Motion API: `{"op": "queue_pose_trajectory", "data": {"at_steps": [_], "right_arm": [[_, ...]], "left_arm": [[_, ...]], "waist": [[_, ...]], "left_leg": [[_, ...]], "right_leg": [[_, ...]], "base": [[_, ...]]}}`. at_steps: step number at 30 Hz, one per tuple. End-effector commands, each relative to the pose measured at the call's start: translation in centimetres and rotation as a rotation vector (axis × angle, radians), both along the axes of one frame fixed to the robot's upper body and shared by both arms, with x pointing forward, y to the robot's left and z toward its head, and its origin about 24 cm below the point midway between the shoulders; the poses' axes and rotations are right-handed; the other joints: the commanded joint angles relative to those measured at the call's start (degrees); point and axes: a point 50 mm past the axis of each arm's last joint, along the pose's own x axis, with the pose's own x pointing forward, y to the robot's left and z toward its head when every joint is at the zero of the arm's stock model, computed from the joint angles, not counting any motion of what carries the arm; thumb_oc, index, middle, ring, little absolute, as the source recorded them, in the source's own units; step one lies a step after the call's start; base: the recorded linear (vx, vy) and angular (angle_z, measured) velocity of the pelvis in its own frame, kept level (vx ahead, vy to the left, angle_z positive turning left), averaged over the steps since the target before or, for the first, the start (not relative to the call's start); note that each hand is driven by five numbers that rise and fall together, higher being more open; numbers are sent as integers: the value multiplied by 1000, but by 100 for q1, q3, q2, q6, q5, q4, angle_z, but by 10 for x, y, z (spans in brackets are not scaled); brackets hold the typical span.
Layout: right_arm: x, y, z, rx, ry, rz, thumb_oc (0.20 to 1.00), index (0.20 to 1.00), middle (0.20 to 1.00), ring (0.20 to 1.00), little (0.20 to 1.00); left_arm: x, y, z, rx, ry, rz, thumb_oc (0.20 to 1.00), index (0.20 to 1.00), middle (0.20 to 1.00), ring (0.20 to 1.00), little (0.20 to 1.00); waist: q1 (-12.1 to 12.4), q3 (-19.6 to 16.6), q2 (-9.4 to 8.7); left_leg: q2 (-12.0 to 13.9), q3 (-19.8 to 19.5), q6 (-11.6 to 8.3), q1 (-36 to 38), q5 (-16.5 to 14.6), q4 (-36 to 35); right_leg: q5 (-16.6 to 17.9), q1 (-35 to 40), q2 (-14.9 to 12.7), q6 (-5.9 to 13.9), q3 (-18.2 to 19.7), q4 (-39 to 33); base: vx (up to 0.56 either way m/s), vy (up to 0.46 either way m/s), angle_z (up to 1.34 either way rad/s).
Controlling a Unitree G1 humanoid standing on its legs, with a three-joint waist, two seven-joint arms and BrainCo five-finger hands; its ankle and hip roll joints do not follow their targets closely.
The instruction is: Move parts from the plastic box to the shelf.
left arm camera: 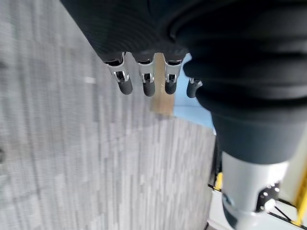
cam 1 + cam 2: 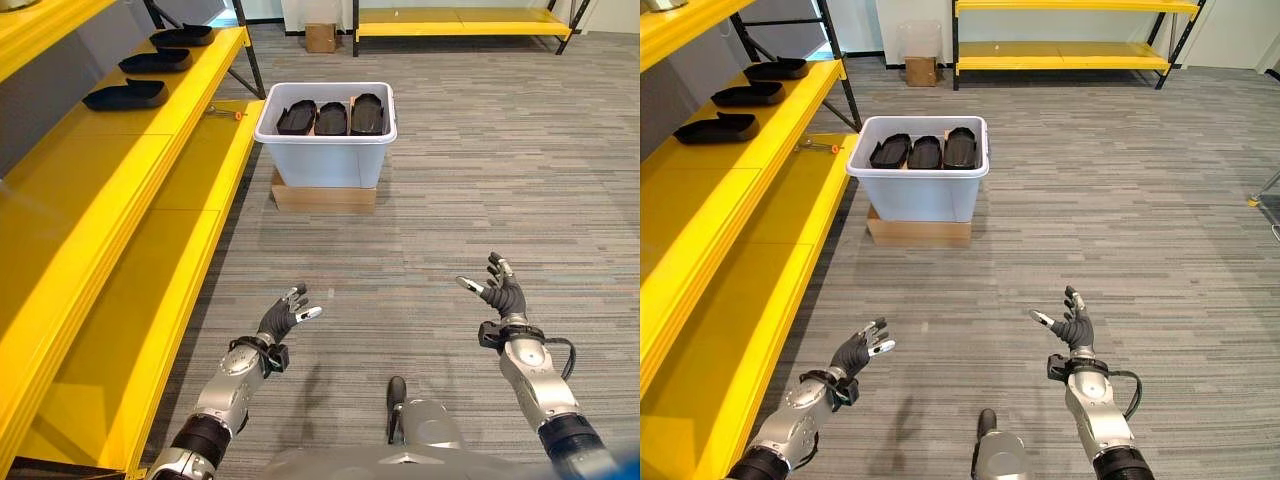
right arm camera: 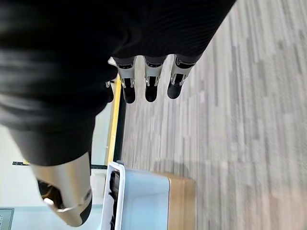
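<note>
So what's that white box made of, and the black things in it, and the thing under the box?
The white box looks like smooth, slightly see-through plastic, with a rolled rim. The black parts seem matte moulded plastic or rubber; it's hard to tell which. The flat brown base under the box looks like cardboard or wood, with a plain dull surface.

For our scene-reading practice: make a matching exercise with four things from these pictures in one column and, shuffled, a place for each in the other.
1. plastic box
2. three black parts on the yellow shelf
3. left hand
4. cardboard box

a. far off, by the back wall
b. on a flat brown base on the carpet
c. open above the carpet, holding nothing
d. in a row left of the tub

Pairs: 1-b, 2-d, 3-c, 4-a
</note>
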Motion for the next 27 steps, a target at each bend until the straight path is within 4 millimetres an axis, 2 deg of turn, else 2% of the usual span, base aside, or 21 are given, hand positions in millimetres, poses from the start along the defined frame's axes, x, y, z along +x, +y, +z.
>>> {"op": "queue_pose_trajectory", "data": {"at_steps": [1, 2, 3, 5, 8, 9, 10, 11, 12, 13, 14, 15, 16, 17, 18, 19, 20, 21, 23, 24, 27], "right_arm": [[12, 16, 23, 3, -137, 75, 1000, 1000, 1000, 1000, 1000], [11, 15, 23, -19, -133, 96, 1000, 1000, 1000, 1000, 1000], [11, 15, 23, -22, -133, 99, 1000, 1000, 1000, 1000, 1000], [10, 15, 22, -48, -122, 112, 1000, 1000, 1000, 1000, 1000], [8, 11, 21, -48, -108, 109, 1000, 1000, 1000, 1000, 1000], [7, 10, 20, -47, -107, 109, 1000, 1000, 1000, 1000, 1000], [5, 8, 19, -50, -101, 116, 1000, 1000, 1000, 1000, 1000], [3, 7, 18, -54, -98, 121, 1000, 1000, 1000, 1000, 1000], [2, 6, 17, -56, -94, 125, 1000, 1000, 1000, 1000, 1000], [2, 5, 17, -57, -93, 127, 1000, 1000, 1000, 1000, 1000], [1, 6, 18, -55, -95, 130, 1000, 1000, 1000, 1000, 1000], [1, 6, 18, -54, -94, 134, 1000, 1000, 1000, 1000, 1000], [1, 5, 18, -53, -91, 136, 1000, 1000, 1000, 1000, 1000], [2, 6, 20, -55, -89, 147, 1000, 1000, 1000, 1000, 1000], [2, 6, 20, -57, -89, 149, 1000, 1000, 1000, 1000, 1000], [2, 8, 21, -68, -84, 162, 1000, 1000, 1000, 1000, 1000], [1, 7, 21, -70, -81, 164, 1000, 1000, 1000, 1000, 1000], [-2, 6, 20, -76, -76, 167, 1000, 1000, 1000, 1000, 1000], [-3, 5, 20, -80, -73, 169, 1000, 1000, 1000, 1000, 1000], [-6, 2, 19, -81, -62, 178, 1000, 1000, 1000, 1000, 1000], [-7, 2, 16, -99, -44, 214, 1000, 1000, 1000, 1000, 1000]], "left_arm": [[7, 8, 20, 13, -117, 29, 1000, 1000, 1000, 1000, 1000], [6, 8, 20, -21, -121, 68, 1000, 1000, 1000, 1000, 1000], [6, 7, 20, -29, -122, 75, 1000, 1000, 1000, 1000, 1000], [8, 4, 22, -60, -140, 107, 1000, 1000, 1000, 1000, 1000], [11, 0, 24, -74, -154, 134, 1000, 1000, 1000, 1000, 1000], [11, -1, 24, -76, -155, 136, 1000, 1000, 1000, 1000, 1000], [13, -3, 25, -76, -163, 150, 1000, 1000, 1000, 1000, 1000], [14, -3, 25, -71, -160, 159, 1000, 1000, 1000, 1000, 1000], [15, -3, 24, -66, -148, 165, 1000, 1000, 1000, 1000, 1000], [16, -3, 24, -65, -141, 168, 1000, 1000, 1000, 1000, 1000], [16, -2, 25, -70, -139, 170, 1000, 1000, 1000, 1000, 1000], [16, 0, 25, -72, -136, 174, 1000, 1000, 1000, 1000, 1000], [16, 1, 25, -68, -133, 175, 1000, 1000, 1000, 1000, 1000], [13, 6, 24, -59, -131, 186, 1000, 1000, 1000, 1000, 1000], [12, 6, 24, -58, -129, 188, 1000, 1000, 1000, 1000, 1000], [9, 10, 21, -55, -116, 198, 1000, 1000, 1000, 1000, 1000], [8, 12, 19, -56, -111, 201, 1000, 1000, 1000, 1000, 1000], [5, 14, 17, -55, -104, 206, 1000, 1000, 1000, 1000, 1000], [4, 16, 15, -54, -101, 208, 1000, 1000, 1000, 1000, 1000], [1, 21, 12, -44, -97, 218, 1000, 1000, 1000, 1000, 1000], [-3, 27, 7, -24, -87, 258, 1000, 1000, 1000, 1000, 1000]], "waist": [[5, -315, -208], [-14, -386, -202], [-18, -402, -203], [-38, -509, -193], [-75, -571, -154], [-81, -577, -152], [-103, -590, -176], [-98, -573, -214], [-81, -553, -232], [-64, -510, -324], [-43, -467, -369], [-35, -439, -385], [-35, -408, -353], [-43, -354, -343], [-41, -346, -351], [-48, -331, -309], [-42, -332, -288], [-33, -331, -267], [-21, -323, -249], [14, -290, -239], [61, -219, -217]], "left_leg": [[-1120, 134, 799, -181, -535, 150], [-1110, 116, 748, -181, -636, 347], [-1101, 118, 735, -195, -626, 412], [-1035, 116, 613, -330, -450, 903], [-864, 161, 352, -540, 50, 1597], [-836, 173, 318, -574, 118, 1688], [-657, 254, 142, -875, 514, 2372], [-547, 268, 68, -1194, 690, 2917], [-462, 248, 7, -1328, 677, 3213], [-322, 327, 73, -1645, 720, 3612], [-190, 382, 144, -1878, 638, 3649], [-116, 442, 189, -1947, 581, 3514], [-48, 409, 141, -1936, 439, 3429], [39, 598, 194, -1866, 372, 2549], [24, 625, 202, -1833, 383, 2435], [78, 763, 99, -1784, 674, 1180], [151, 778, 33, -1813, 844, 732], [226, 786, -71, -1796, 1157, 53], [309, 759, -151, -1815, 1374, -314], [479, 567, -249, -2010, 1521, -600], [528, 408, -261, -2106, 1468, -585]], "right_leg": [[88, -336, -60, 472, 379, 172], [-86, -242, 39, 348, 380, 168], [-112, -219, 60, 321, 381, 155], [-283, -108, 178, 160, 394, 94], [-476, 10, 322, -44, 400, 62], [-491, 25, 338, -66, 401, 48], [-589, 176, 419, -197, 406, -71], [-627, 294, 438, -262, 433, -159], [-709, 413, 446, -260, 477, -197], [-645, 480, 396, -316, 458, -272], [-656, 552, 382, -318, 473, -306], [-668, 583, 380, -310, 490, -318], [-763, 666, 422, -277, 521, -312], [-794, 705, 377, -213, 513, -299], [-797, 717, 360, -201, 517, -299], [-820, 849, 308, -121, 457, -390], [-829, 926, 296, -86, 437, -456], [-840, 1063, 270, -31, 404, -566], [-859, 1151, 262, -11, 412, -616], [-915, 1247, 228, 9, 459, -591], [-1115, 1316, 129, 40, 496, -346]], "base": [[367, -163, -1], [355, -166, -1], [411, -209, 6], [298, -187, 5], [201, -147, 8], [174, -170, 4], [177, -195, 3], [260, -215, 4], [167, -173, 3], [170, -129, 1], [108, -88, 2], [201, -8, 6], [238, 123, 2], [215, 136, -4], [254, 292, -8], [217, 261, 0], [317, 360, 21], [196, 200, 22], [217, 203, 11], [317, 286, 0], [312, 296, -16]]}}
